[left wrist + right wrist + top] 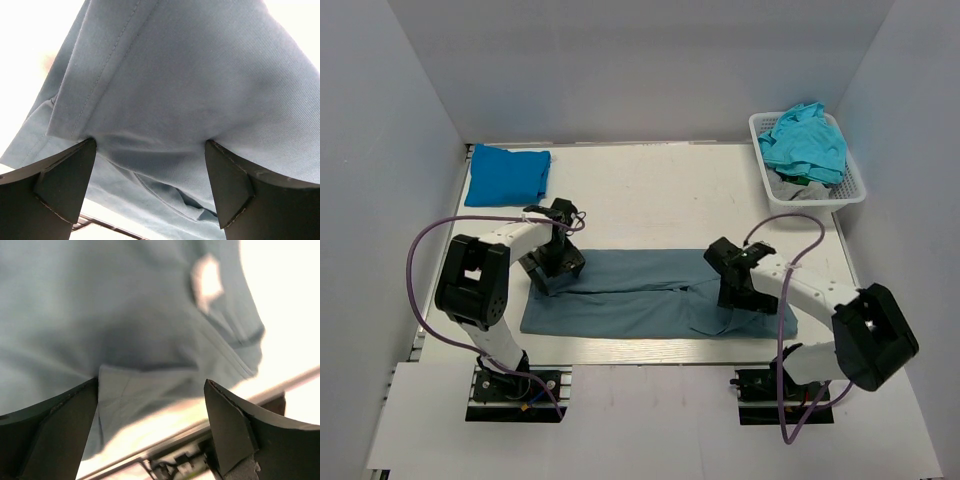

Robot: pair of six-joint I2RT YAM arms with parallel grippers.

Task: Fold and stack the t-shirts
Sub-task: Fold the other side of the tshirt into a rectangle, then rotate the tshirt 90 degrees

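The large dusty grey-blue t-shirt (640,295) lies at the front of the table as a long band folded lengthwise. My left gripper (552,268) is open on its left end, fingertips down on the cloth (175,75), a hem fold running between them. My right gripper (740,297) is open over its right end (100,305), near a sleeve and the front edge. A bright blue t-shirt (507,175) lies folded at the back left. Turquoise t-shirts (805,140) are heaped in the basket.
The white mesh basket (855,190) stands at the back right corner. The white table (660,190) is walled on three sides. Its front edge (210,427) shows just below the right gripper's fingers.
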